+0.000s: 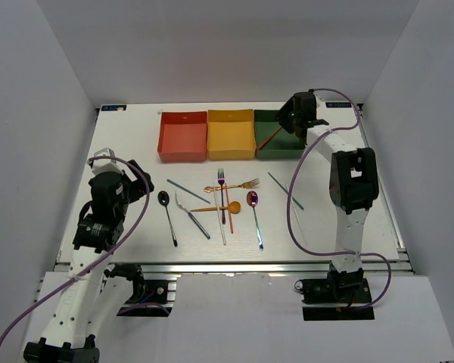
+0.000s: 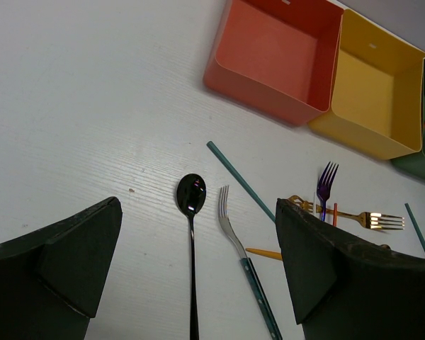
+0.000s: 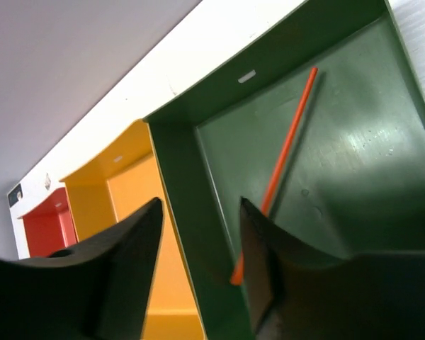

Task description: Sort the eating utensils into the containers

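Currently an orange chopstick point(image 3: 287, 145) is lying diagonally inside the dark green box point(image 3: 177, 184), the right gripper point(image 3: 200, 212) hovering over it, fingers spread. Remaining utensils point(image 1: 222, 198) are lying on the table point(image 1: 121, 151), the left gripper point(image 2: 198, 205) hanging spread above a black spoon point(image 2: 191, 195).

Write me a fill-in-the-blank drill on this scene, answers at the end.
The box holding the orange chopstick is dark ____. The yellow box stands between it and the ____ one. The right gripper hangs over the chopstick with jaws ____. The black utensil below the left gripper is a ____.
Missing: green; red-orange; open; spoon.
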Controlling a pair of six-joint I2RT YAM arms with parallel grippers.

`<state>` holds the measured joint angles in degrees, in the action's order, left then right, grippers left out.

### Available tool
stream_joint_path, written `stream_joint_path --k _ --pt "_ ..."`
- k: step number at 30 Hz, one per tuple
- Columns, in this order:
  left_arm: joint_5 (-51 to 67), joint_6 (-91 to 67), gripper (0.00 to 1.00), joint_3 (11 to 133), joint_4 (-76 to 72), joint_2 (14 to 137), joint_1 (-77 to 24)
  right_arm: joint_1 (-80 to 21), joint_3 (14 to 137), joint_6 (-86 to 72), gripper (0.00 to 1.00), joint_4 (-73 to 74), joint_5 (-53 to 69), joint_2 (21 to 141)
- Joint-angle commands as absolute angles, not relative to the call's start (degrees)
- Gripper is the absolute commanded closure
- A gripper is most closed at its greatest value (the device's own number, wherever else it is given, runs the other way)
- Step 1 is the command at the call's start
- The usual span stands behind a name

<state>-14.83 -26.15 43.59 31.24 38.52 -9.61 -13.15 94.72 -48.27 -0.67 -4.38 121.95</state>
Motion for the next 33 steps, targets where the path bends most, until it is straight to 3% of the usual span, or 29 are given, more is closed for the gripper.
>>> stream_joint_path --k 1,5,10,15,21,26,33 --pt "-14.59 -25.75 0.02 43.24 30.5 38.32 -9.93 -13.18 97.91 -47.46 0.45 2.72 -5.88 120.42" --pt "-14.68 -25.75 0.02 43.15 30.5 37.97 -9.84 -13.62 97.82 -44.49 0.43 6.32 -10.18 116.03" --pt "-14.85 -25.84 0.02 43.15 30.59 37.44 -9.93 -18.27 93.7 -22.97 0.46 16.76 -10.91 105.06" --pt "-14.5 -25.84 0.02 43.07 30.41 37.18 -9.93 -22.32 71.26 -13.1 0.49 25.14 -10.02 93.45" --pt "-15.29 -25.93 0.02 43.16 30.67 36.66 -10.37 -24.08 58.02 -13.36 0.5 28.12 -12.22 82.02" --pt "-15.03 -25.93 0.02 43.15 30.5 36.83 -10.37 -24.08 51.78 -13.19 0.54 27.34 -11.25 80.07" --pt "-15.03 -25.84 0.02 43.15 30.67 37.18 -10.46 -24.08 50.8 -12.3 0.58 25.23 -11.16 86.12"
